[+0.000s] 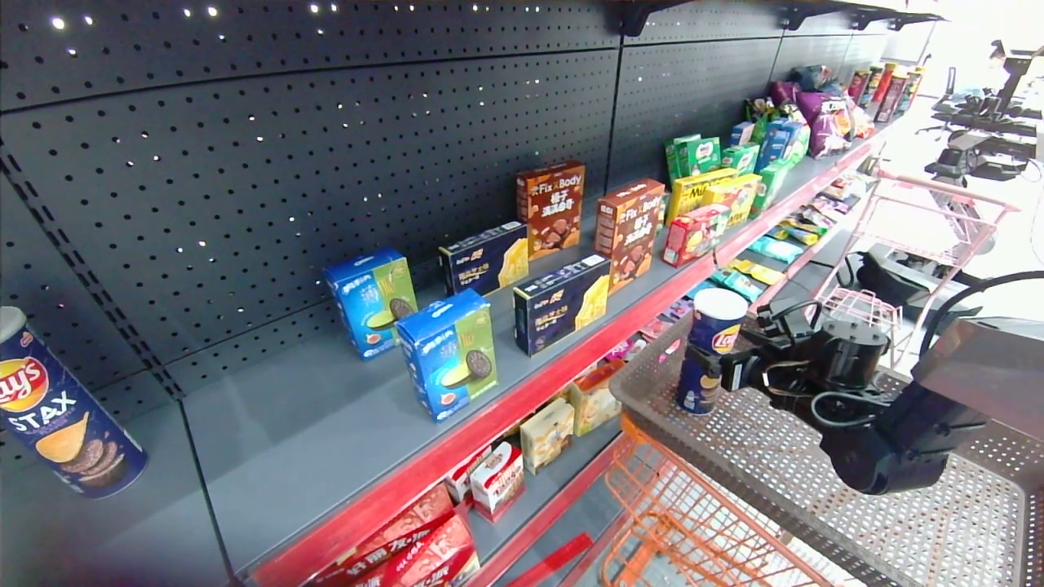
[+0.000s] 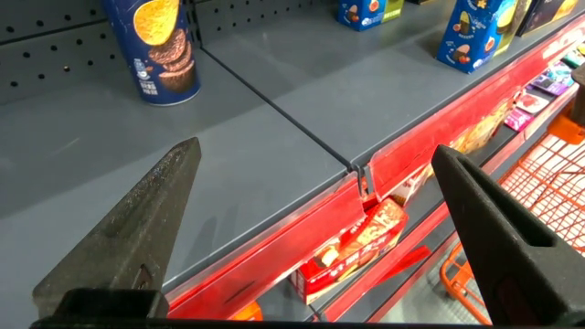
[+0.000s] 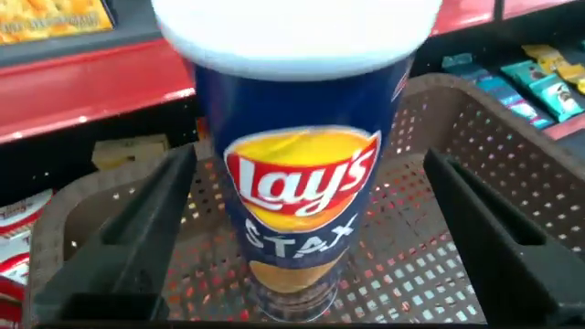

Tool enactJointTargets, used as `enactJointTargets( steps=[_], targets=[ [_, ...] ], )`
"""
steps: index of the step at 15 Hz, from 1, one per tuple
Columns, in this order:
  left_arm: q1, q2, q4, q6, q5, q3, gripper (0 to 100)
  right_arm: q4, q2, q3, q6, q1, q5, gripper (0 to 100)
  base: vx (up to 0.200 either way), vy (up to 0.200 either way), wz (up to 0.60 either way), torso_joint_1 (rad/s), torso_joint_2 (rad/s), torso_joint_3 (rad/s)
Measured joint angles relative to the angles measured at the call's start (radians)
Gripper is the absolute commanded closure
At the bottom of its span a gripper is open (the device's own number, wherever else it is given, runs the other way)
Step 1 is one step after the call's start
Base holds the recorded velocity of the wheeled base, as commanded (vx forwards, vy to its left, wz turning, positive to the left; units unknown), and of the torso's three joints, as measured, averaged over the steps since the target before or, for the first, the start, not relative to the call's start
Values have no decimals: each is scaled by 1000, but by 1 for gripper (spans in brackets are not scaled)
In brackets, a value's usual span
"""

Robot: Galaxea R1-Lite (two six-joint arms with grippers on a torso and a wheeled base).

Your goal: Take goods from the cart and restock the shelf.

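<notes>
Chips can [image 1: 714, 350] stands on the cart [image 1: 775, 456], between the open fingers of the right claw [image 3: 302, 228]. The pick is not yet in hand; next, I judge, the claw should close and lift.

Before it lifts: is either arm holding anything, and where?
Nothing held: right gripper flanks the lower half of the chip can, fingers unclamped; left gripper empty.

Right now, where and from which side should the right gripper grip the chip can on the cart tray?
Grip the chip can by its round body at mid-height, below the lid, coming in level from the side away from the shelf, where the right gripper sits with open jaws flanking it. It stands upright on the cart tray, so a sideways pinch probably suits.
</notes>
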Motion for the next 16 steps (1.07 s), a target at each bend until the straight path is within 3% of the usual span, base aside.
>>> enactJointTargets(
  steps=[16],
  targets=[
    [0, 0, 0, 0, 0, 0, 0, 67, 113, -199, -9, 2, 1, 0, 0, 0, 0, 0, 0, 0]
  ],
)
